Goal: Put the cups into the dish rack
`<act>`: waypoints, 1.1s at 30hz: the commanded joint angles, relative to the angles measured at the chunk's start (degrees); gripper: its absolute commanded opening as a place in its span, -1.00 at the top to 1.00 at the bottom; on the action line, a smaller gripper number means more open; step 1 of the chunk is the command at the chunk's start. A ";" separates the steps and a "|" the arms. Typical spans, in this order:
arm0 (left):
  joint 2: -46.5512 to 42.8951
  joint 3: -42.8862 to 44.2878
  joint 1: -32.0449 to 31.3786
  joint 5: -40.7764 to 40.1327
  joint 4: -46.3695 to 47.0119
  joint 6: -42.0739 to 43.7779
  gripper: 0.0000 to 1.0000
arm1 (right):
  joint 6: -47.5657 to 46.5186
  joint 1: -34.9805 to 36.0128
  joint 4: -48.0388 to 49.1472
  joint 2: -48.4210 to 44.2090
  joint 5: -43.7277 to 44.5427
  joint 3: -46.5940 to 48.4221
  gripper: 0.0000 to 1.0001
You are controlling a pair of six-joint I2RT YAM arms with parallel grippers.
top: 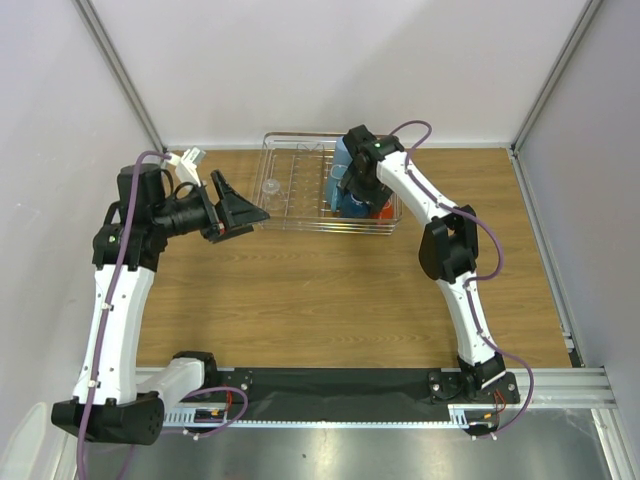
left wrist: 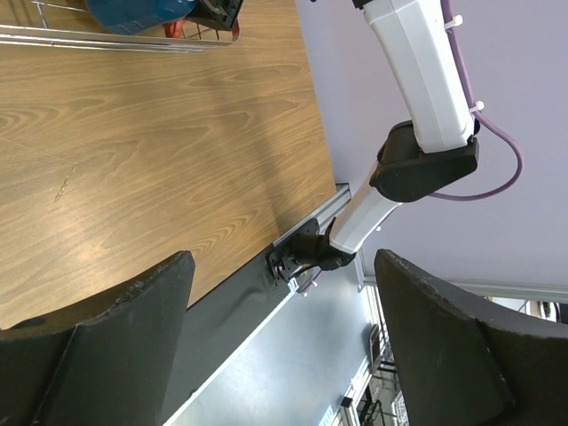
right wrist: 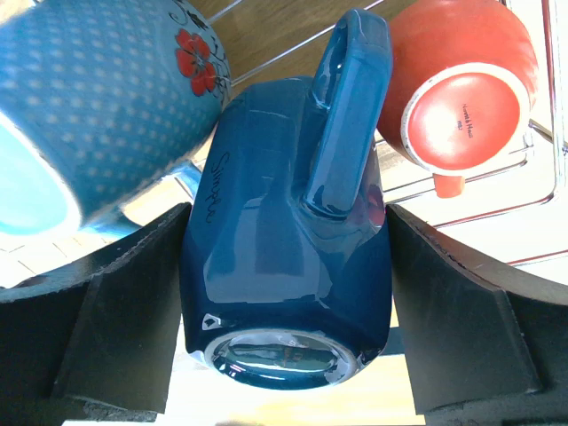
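Top view: we see the right claw (top: 354,190) over the right end of the rack (top: 290,226), with the dark blue mug (top: 349,208) under it. The left claw (top: 238,210) is beside the rack's left end, released.

Left wrist: fingers (left wrist: 98,346) spread, table, the other arm and a corner of the rack beyond.

Right wrist: we see the claw (right wrist: 286,231) clamping the mug (right wrist: 266,275), which is glossy navy, on its side, handle towards the camera. Script reads "Simp…". It lies between a dotted light blue cup (right wrist: 106,98) with red flowers and an orange cup (right wrist: 461,98); base stamp unreadable.

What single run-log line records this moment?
left fingers: open, empty | right fingers: gripping glossy dark blue ceramic mug | place: inside silver wire dish rack
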 commanded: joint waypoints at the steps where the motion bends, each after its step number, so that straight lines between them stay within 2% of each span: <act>1: 0.20 2.66 0.79 1.57 0.19 1.39 -0.78 | -0.10 0.54 0.39 -0.46 1.19 2.72 1.00; 5: 0.46 3.01 0.88 1.57 0.19 1.65 -0.77 | -0.72 0.54 0.12 -0.46 1.10 2.80 0.95; 14: 0.99 2.66 0.88 1.83 0.89 1.13 -0.78 | -2.30 0.62 -3.22 -2.30 1.37 5.70 1.00; 27: 0.55 2.04 1.05 2.09 1.16 1.04 -0.77 | -1.86 0.98 -3.22 -0.90 -0.39 4.12 1.00; 33: 0.64 2.40 1.05 1.92 0.54 1.30 -0.77 | -1.95 0.45 -2.43 0.07 -0.39 3.69 0.82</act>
